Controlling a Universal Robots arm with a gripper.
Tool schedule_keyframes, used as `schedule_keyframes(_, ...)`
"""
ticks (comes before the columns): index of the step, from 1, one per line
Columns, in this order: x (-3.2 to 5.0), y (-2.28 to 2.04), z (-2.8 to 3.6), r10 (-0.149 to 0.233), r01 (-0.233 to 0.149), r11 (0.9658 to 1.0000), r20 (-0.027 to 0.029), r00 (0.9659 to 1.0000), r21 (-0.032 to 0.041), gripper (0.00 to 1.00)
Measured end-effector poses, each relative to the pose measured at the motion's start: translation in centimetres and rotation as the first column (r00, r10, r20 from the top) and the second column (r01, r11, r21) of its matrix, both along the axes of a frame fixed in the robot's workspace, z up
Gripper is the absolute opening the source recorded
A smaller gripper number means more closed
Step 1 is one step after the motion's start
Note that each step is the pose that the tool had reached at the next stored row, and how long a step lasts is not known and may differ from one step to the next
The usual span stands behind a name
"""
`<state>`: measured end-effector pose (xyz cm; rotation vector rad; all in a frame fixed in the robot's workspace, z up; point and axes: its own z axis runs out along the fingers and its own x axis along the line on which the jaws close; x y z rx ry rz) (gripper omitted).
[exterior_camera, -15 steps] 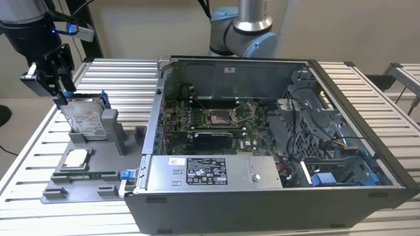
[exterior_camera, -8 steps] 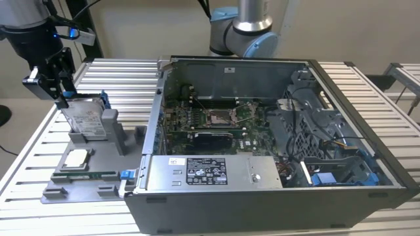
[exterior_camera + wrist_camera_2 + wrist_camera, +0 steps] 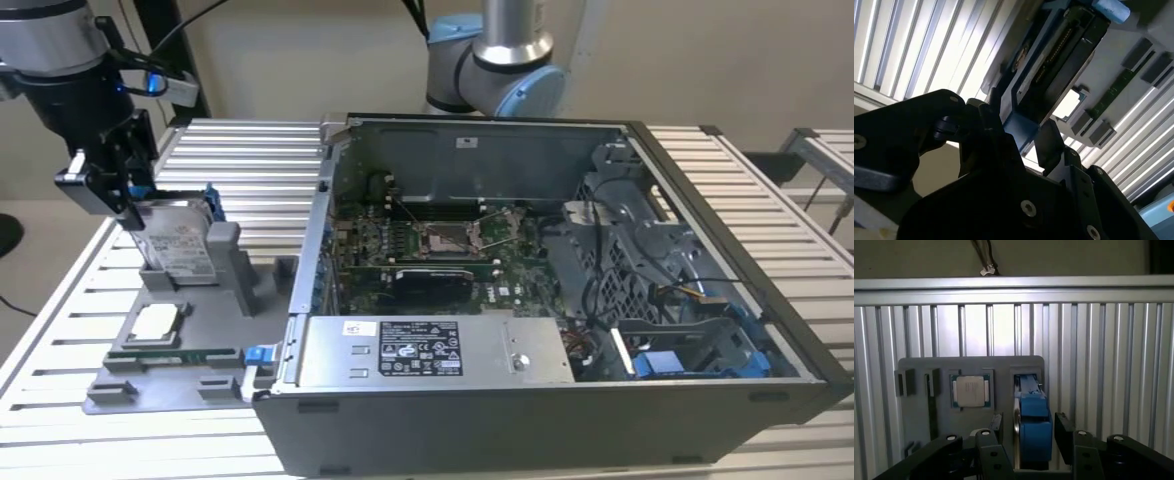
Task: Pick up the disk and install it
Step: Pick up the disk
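The gripper [image 3: 131,212] is hanging over the grey holder [image 3: 200,355] on the slatted table [image 3: 240,150], its fingers [image 3: 1064,429] spread to either side of the disk [image 3: 180,245]. The disk is standing on edge in the holder's slot, its blue-framed top edge lying between the two fingers. In the first wrist view a thin strip of gap is showing between one finger and the disk's metal side, so the fingers are sitting open around it, not pinching. Just beside the fingers, on the same holder, a small square chip [image 3: 970,391] is lying flat. Well apart from the fingers — off towards the exterior view's right — the open computer case [image 3: 534,425] is lying on its side.
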<state>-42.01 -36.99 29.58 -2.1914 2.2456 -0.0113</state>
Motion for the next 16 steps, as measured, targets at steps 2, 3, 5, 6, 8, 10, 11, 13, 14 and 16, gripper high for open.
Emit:
schedule_keyframes(2, 0.00, 0.00, -0.26, 0.000, 0.000, 1.0000, 0.0000, 1.0000, -0.0008, 1.00)
schedule_keyframes(3, 0.00, 0.00, -0.39, 0.000, 0.000, 1.0000, 0.0001, 1.0000, -0.0010, 1.00)
schedule_keyframes(5, 0.00, 0.00, -0.62, 0.000, 0.000, 1.0000, 0.0001, 1.0000, -0.0017, 1.00)
schedule_keyframes(6, 0.00, 0.00, -0.73, 0.000, 0.000, 1.0000, 0.0000, 1.0000, -0.0021, 1.00)
schedule_keyframes(8, 0.00, 0.00, -0.89, 0.000, 0.000, 1.0000, 0.0000, 1.0000, -0.0024, 1.00)
schedule_keyframes(10, 0.00, 0.00, -0.96, 0.000, 0.000, 1.0000, -0.0002, 1.0000, -0.0026, 1.00)
schedule_keyframes(11, 0.00, 0.00, -1.01, 0.000, 0.000, 1.0000, 0.0000, 1.0000, -0.0026, 1.00)
schedule_keyframes(13, 0.00, 0.00, -1.09, 0.000, 0.000, 1.0000, 0.0000, 1.0000, -0.0027, 1.00)
schedule_keyframes(14, 0.00, 0.00, -1.14, 0.000, 0.000, 1.0000, 0.0001, 1.0000, -0.0027, 1.00)
schedule_keyframes(16, 0.00, 0.00, -1.23, 0.001, -0.001, 1.0000, 0.0001, 1.0000, -0.0027, 1.00)
